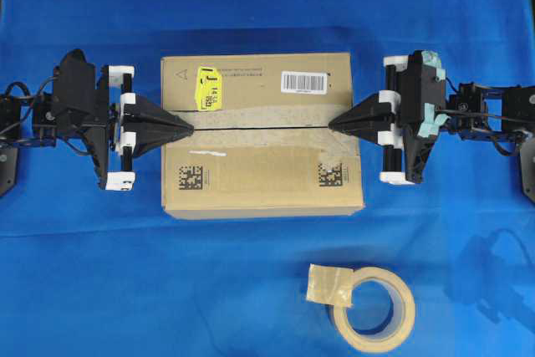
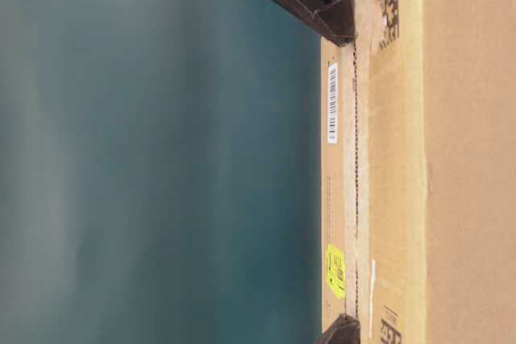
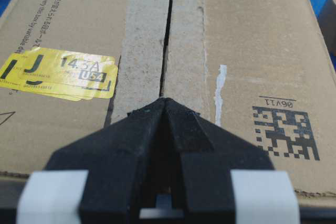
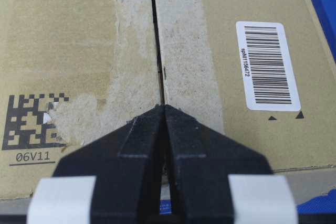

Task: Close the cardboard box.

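The cardboard box (image 1: 259,173) lies in the middle of the blue cloth with its two long top flaps down, meeting at a narrow seam (image 3: 168,30) edged by old tape strips. It carries a yellow sticker (image 1: 206,88), a white barcode label (image 1: 303,81) and black square codes. My left gripper (image 1: 191,129) is shut and empty, its tip resting on the seam at the box's left end (image 3: 164,100). My right gripper (image 1: 333,125) is shut and empty, its tip on the seam at the right end (image 4: 164,107). Both tips also show in the table-level view (image 2: 343,30).
A beige tape roll (image 1: 372,308) with a loose tape end lies on the cloth in front of the box, right of centre. The blue cloth (image 1: 84,273) covers the whole table around the box.
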